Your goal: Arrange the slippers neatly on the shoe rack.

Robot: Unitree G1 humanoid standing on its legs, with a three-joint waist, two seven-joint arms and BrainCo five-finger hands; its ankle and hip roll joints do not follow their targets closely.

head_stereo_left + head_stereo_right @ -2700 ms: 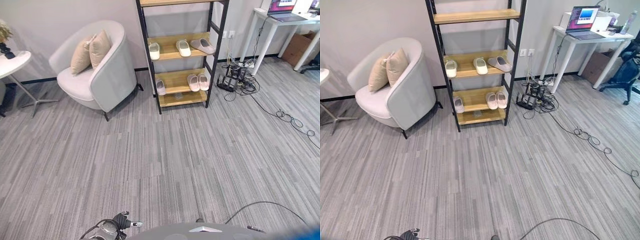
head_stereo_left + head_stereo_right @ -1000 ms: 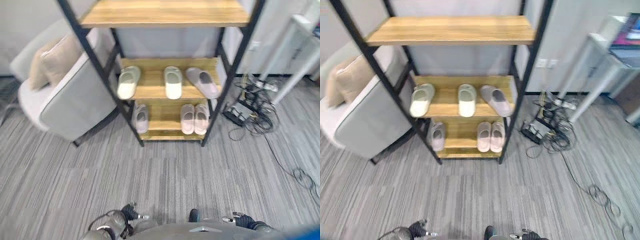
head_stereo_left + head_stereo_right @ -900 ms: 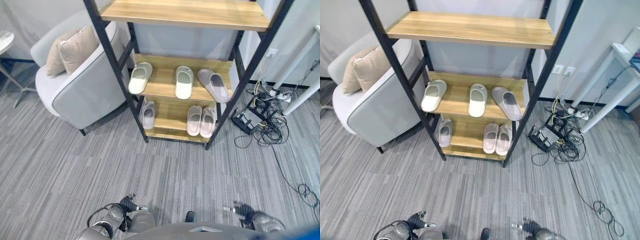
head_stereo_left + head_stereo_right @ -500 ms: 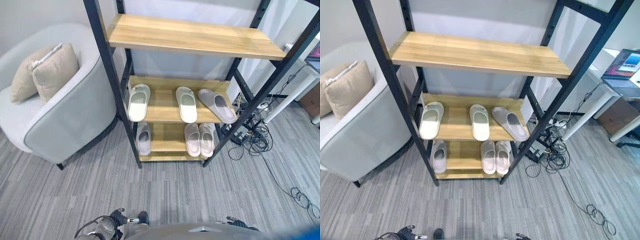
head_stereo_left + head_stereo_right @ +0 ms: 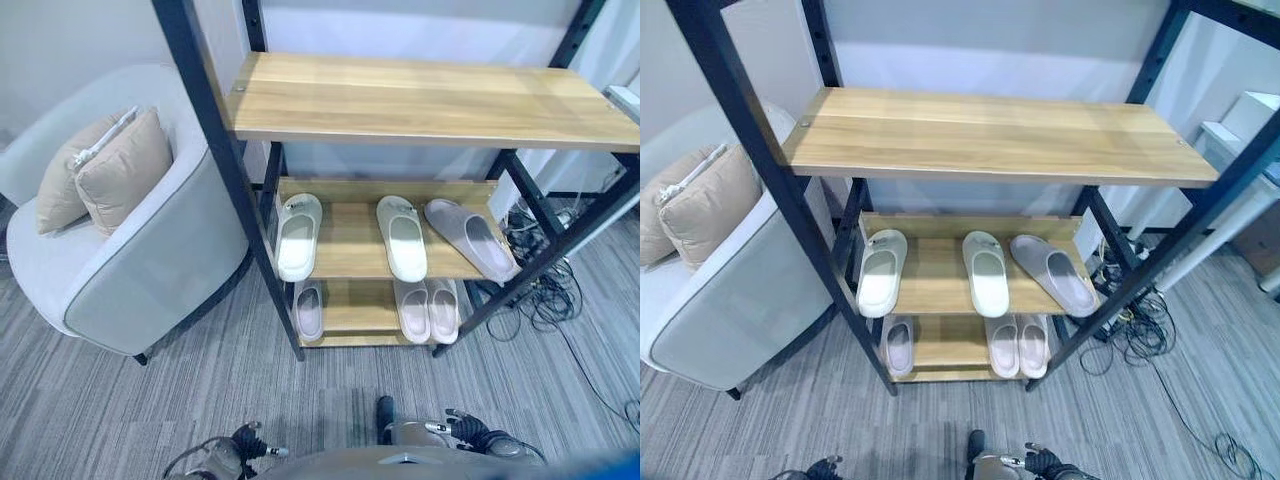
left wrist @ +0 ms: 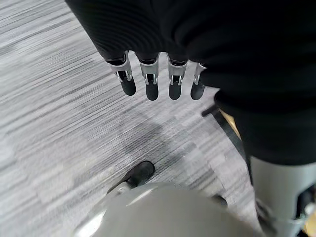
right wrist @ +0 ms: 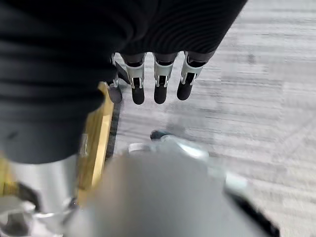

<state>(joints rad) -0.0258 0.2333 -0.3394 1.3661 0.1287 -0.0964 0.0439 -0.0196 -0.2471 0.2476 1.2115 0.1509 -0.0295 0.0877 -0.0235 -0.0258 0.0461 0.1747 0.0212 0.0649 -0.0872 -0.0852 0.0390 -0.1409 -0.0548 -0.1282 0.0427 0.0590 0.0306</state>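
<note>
The shoe rack [image 5: 205, 120] has a black frame and wooden shelves and stands right in front of me. Its top shelf [image 5: 420, 98] is bare. On the middle shelf lie two cream slippers [image 5: 298, 236] [image 5: 401, 238], set apart, and a grey slipper [image 5: 470, 238] turned at an angle. The bottom shelf holds a single pale slipper [image 5: 309, 310] at the left and a pale pair [image 5: 425, 308] side by side at the right. My left hand [image 6: 149, 84] and right hand [image 7: 159, 86] hang low over the carpet, fingers straight, holding nothing.
A light grey armchair [image 5: 150, 270] with two beige cushions [image 5: 105, 170] stands close to the rack's left side. A tangle of cables [image 5: 545, 300] lies on the carpet right of the rack, by a white table leg [image 5: 1200, 250].
The camera has moved closer to the rack, which now looms larger. The slippers lie as before and both hands still hang low.
</note>
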